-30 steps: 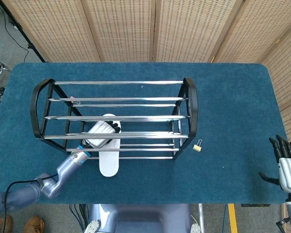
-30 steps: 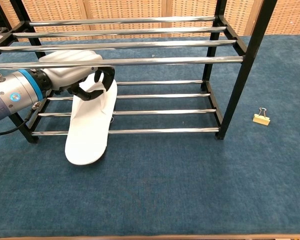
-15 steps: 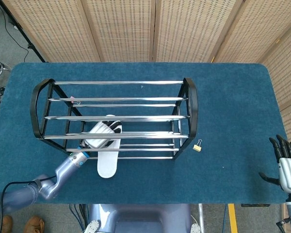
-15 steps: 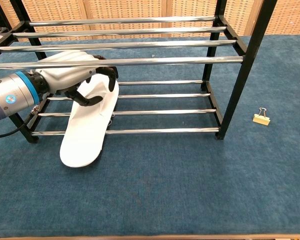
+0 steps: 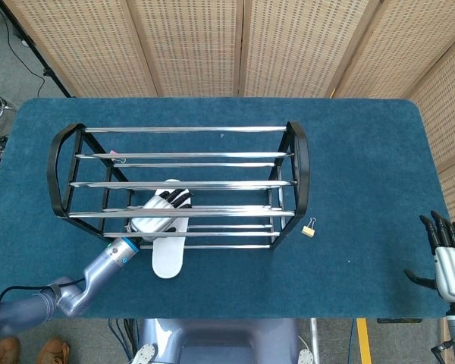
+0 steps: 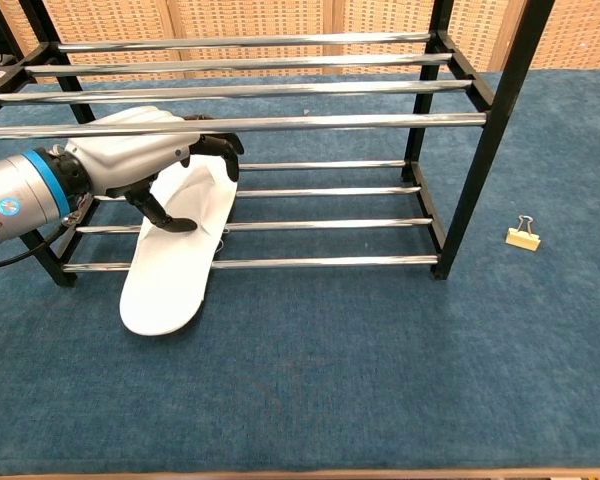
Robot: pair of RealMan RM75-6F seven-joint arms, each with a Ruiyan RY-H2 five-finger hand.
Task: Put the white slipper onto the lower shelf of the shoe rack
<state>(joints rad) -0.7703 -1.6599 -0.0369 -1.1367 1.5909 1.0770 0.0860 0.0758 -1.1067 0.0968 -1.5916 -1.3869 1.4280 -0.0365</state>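
Note:
The white slipper (image 6: 168, 282) (image 5: 167, 258) lies toe-first across the front bars of the shoe rack's lower shelf (image 6: 330, 262). Its heel sticks out over the front bar and hangs above the blue table. My left hand (image 6: 145, 160) (image 5: 158, 212) reaches under the top shelf bars of the rack (image 5: 299, 167), just above the slipper's toe end. Its fingers are partly open, still curled down over the slipper's far edge; the thumb points down onto the sole. My right hand (image 5: 447, 262) hangs at the table's far right front corner, fingers apart and holding nothing.
A small binder clip (image 6: 522, 235) (image 5: 309, 228) lies on the blue tablecloth right of the rack. The rack's black end frame (image 6: 485, 130) and chrome top bars (image 6: 280, 123) hem in the left hand. Woven screens stand behind the table.
The left hand's fingers have partly opened over the slipper's edge. The slipper swung slightly left and its heel still juts out past the front bar. The right hand stayed put.

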